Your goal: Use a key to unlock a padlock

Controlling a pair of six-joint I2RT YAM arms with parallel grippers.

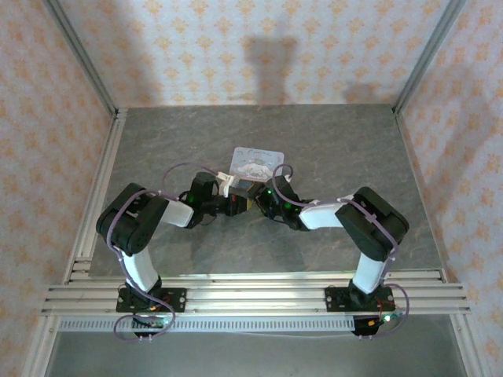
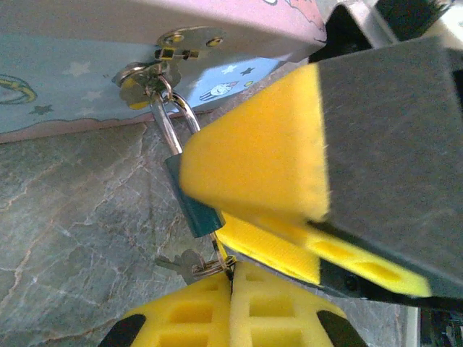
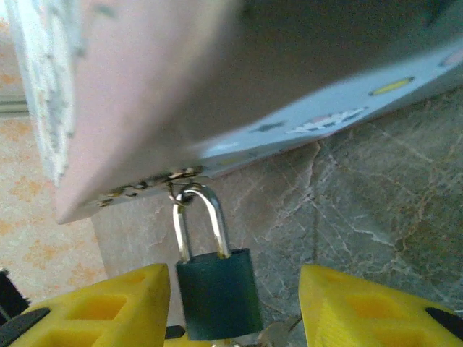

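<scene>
Currently the padlock (image 3: 217,293) is hanging locked from the box (image 3: 181,87), the left gripper (image 2: 231,307) is clenching the key (image 2: 194,267) beneath it, and the right gripper (image 3: 235,311) is straddling it, released.

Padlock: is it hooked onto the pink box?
Yes, the padlock hangs by its loop from the clasp on the box.

Teal padlock (image 3: 217,293) on the pink box (image 3: 145,87) hasp (image 3: 155,181), between parted yellow fingers (image 3: 101,311) of the right tool (image 3: 233,282)
</scene>
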